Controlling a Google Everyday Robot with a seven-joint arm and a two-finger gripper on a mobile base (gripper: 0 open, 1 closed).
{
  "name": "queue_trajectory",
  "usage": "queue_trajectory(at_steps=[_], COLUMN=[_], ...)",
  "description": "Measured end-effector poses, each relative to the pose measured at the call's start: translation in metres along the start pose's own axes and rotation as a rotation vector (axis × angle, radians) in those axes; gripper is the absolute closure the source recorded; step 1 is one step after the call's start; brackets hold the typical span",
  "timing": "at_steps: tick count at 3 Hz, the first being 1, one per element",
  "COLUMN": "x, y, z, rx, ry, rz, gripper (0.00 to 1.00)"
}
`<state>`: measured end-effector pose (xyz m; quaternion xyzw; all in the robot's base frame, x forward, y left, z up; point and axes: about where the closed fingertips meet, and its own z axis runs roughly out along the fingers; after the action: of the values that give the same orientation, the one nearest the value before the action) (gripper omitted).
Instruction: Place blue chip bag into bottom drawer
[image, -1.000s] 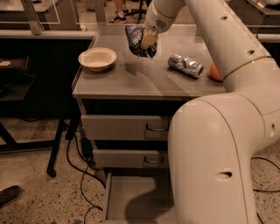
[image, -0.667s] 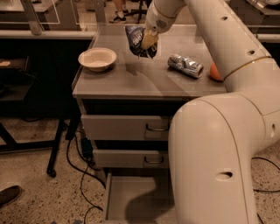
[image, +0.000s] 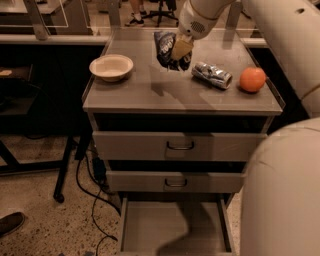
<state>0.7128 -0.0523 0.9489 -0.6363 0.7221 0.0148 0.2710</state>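
Gripper (image: 179, 50) clamped on the blue chip bag (image: 163, 46), held above the cabinet top between white bowl (image: 111, 66) and crushed silver can. Bottom drawer (image: 150, 225) stands open below. Best to carry the bag forward past the cabinet edge, then lower.

An office lab: swivel chair (image: 161, 11), metal cabinet (image: 165, 95), pincer (image: 178, 49) above it.

Dim amber light is washing over a grey cabinet (image: 180, 147) from above.
The gripper (image: 181, 49), hanging above the cabinet top and pinching the blue chip bag (image: 163, 46), is casting a soft shadow beneath; a darker shadow is pooling in the bottom drawer (image: 145, 225), while the robot's pale arm (image: 285, 195) is catching the glow.
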Motion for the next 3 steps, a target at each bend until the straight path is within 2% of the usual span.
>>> queue_trajectory(at_steps=[1, 2, 3], x=[0.002, 0.016, 0.031], y=[0.036, 0.084, 0.108], z=[-0.038, -0.045, -0.020], rx=[0.036, 0.006, -0.052], ry=[0.017, 0.049, 0.102], rz=[0.111, 0.216, 0.227], gripper=[1.00, 1.00, 1.00])
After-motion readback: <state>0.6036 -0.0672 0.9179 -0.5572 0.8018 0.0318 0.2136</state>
